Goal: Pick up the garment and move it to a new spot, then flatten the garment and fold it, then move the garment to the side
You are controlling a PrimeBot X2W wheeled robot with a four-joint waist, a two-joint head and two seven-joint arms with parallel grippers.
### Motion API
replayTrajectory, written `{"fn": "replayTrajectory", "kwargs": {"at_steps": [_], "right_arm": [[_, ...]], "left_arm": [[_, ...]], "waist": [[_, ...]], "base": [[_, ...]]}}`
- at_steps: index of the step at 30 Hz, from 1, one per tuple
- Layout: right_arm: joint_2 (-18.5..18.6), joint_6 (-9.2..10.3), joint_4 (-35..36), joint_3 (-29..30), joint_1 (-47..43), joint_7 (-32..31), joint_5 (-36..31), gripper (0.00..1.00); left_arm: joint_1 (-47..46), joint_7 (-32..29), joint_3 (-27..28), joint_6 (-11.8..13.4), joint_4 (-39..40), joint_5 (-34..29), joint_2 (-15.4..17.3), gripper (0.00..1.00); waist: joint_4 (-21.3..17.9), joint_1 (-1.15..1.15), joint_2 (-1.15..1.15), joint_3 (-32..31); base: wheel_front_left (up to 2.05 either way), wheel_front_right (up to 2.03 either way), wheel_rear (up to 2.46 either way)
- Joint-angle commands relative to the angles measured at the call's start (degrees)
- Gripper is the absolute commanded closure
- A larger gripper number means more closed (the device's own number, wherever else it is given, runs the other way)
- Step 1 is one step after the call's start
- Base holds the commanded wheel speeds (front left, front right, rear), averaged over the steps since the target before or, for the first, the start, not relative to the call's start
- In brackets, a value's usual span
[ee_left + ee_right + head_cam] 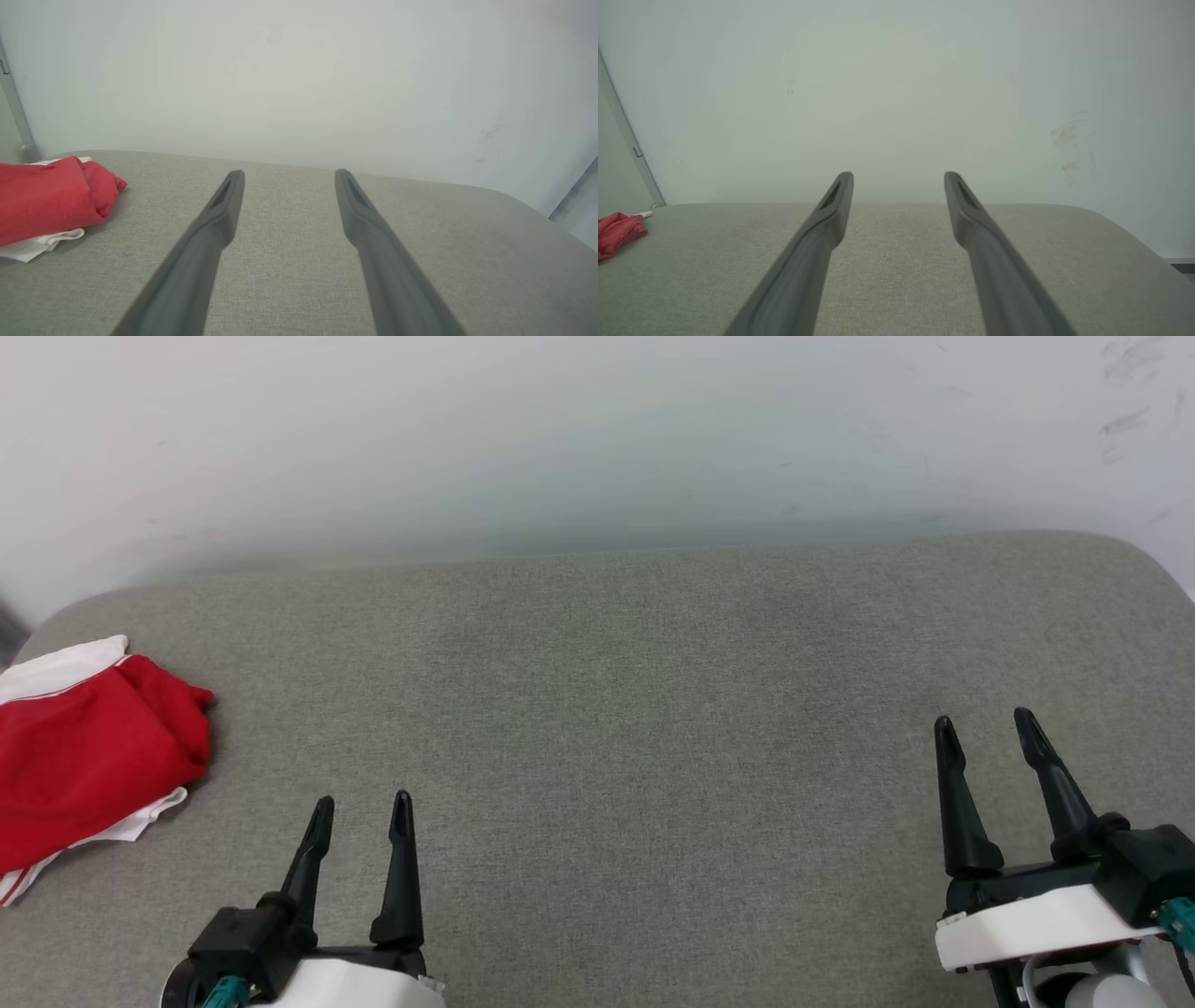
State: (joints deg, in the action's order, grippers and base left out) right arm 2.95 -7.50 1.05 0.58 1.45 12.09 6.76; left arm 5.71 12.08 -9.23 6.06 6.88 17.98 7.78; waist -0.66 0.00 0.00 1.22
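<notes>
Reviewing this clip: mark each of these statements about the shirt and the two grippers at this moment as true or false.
1. The garment lies bunched at the left side of the grey surface. True.
2. The left gripper and the right gripper are both open. True.
3. The left gripper touches the garment. False: it is apart from the garment and holds nothing.
4. The garment lies nearer the right gripper than the left gripper. False: it lies nearer the left gripper, well away from the right one.
</notes>
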Motion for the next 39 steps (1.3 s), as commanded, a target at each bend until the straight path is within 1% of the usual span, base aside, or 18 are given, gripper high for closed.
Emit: {"fn": "replayTrajectory", "kwargs": {"at_steps": [1, 4, 7, 12, 15, 20, 25, 27, 31, 34, 39], "right_arm": [[-0.10, 0.02, 0.24, 0.15, -0.43, 0.43, -0.21, 0.00], [-0.10, 0.01, -0.21, 0.56, -0.63, 0.80, 0.33, 0.00], [-0.10, 0.02, -0.79, 1.06, -0.99, 1.17, 1.24, 0.00], [-0.11, 0.02, -1.35, 1.22, -1.23, 1.68, 0.41, 0.00], [-0.11, 0.02, -1.29, 1.49, -1.26, 1.99, -1.46, 0.00], [-0.12, 0.02, -0.74, 1.27, -1.51, 2.56, -3.20, 0.00], [-0.12, 0.02, -0.43, 0.39, -1.88, 3.03, -5.29, 0.00], [-0.13, 0.02, -0.16, -0.07, -2.05, 3.19, -5.90, 0.00], [-0.13, 0.02, -0.44, -1.14, -2.52, 3.13, -5.73, 0.00], [-0.13, 0.02, -0.85, -2.45, -2.98, 3.12, -6.54, 0.00], [-0.13, 0.02, -1.15, -3.60, -3.34, 3.12, -6.03, 0.00]], "left_arm": [[0.46, 0.43, 0.61, -1.03, 0.17, -0.65, -0.40, 0.00], [1.10, 0.84, 2.75, -4.48, -0.51, -1.88, -1.79, 0.00], [1.64, 1.12, 4.39, -7.30, -1.43, -3.61, -2.90, 0.00], [1.74, 1.71, 6.63, -10.11, -2.65, -6.33, -4.13, 0.00], [1.81, 1.96, 7.32, -11.16, -2.96, -7.92, -4.49, 0.00], [1.84, 2.50, 7.66, -12.04, -2.78, -10.53, -4.77, 0.00], [2.18, 2.97, 8.24, -12.33, -2.18, -12.94, -4.88, 0.00], [2.33, 3.25, 8.42, -12.33, -1.91, -13.62, -4.90, 0.00], [2.70, 3.15, 8.97, -12.09, -2.04, -13.12, -4.89, 0.00], [3.23, 3.15, 10.38, -11.81, -2.18, -11.93, -4.89, 0.00], [3.79, 3.15, 12.12, -12.20, -2.29, -12.22, -4.91, 0.00]], "waist": [[-0.04, 0.00, 0.00, 0.00], [-0.20, 0.00, 0.00, -0.01], [-0.35, 0.00, 0.00, 0.06], [-0.55, 0.00, 0.00, 0.27], [-0.62, 0.00, 0.00, 0.35], [-0.18, 0.00, 0.00, 0.43], [1.79, 0.00, 0.00, 0.14], [3.11, 0.00, 0.00, -0.08], [6.22, 0.00, 0.00, -0.78], [8.63, 0.00, 0.00, -1.43], [12.46, 0.00, 0.00, -2.49]], "base": [[0.00, 0.00, 0.00], [0.00, 0.00, 0.00], [0.00, 0.00, 0.00], [0.00, 0.00, 0.00], [0.00, 0.00, 0.00], [0.00, 0.00, 0.00], [0.00, 0.00, 0.00], [0.00, 0.00, 0.00], [0.00, 0.00, 0.00], [0.00, 0.00, 0.00], [0.00, 0.00, 0.00]]}}
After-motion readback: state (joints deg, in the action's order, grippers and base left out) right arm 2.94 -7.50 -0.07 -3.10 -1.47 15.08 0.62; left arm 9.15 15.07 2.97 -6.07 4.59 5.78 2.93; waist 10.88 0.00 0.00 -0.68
